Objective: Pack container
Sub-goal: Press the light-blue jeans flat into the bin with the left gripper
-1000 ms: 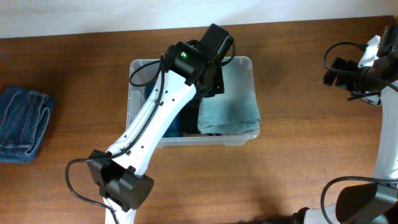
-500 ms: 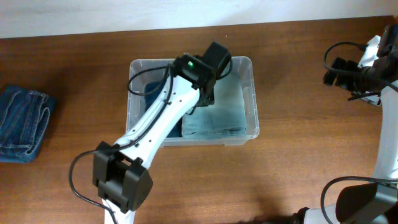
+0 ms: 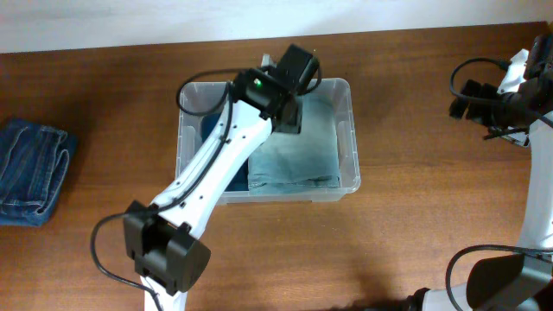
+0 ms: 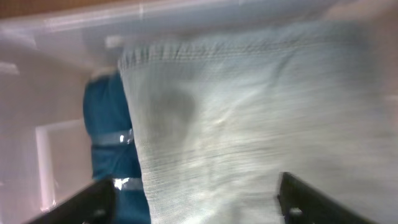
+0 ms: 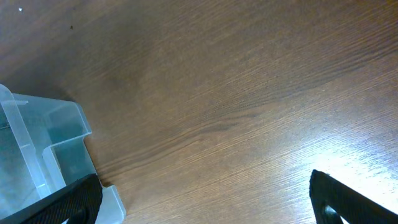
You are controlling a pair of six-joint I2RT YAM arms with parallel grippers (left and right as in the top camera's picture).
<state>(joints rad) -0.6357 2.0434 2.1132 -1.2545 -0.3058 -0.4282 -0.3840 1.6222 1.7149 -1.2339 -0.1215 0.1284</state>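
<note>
Directly under the left claw [image 4: 200, 202], spread wide above pale denim [image 4: 249, 112] inside: the container [image 3: 353, 147], mid-bench [image 3: 389, 250]. Well right of it, right claw [image 5: 202, 205], also wide. Both claws' tips cropped; dark blue cloth [image 4: 109, 143] half-hidden.

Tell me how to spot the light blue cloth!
Find the clear container on the wooden table. The light blue cloth lies folded in its right half. It is paler than the dark blue cloth beside it.

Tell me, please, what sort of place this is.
Probably a robotics test bench rather than a home: a white robot arm reaches into a clear plastic rectangular bin on a brown wooden table, with folded blue denim jeans nearby.
</note>
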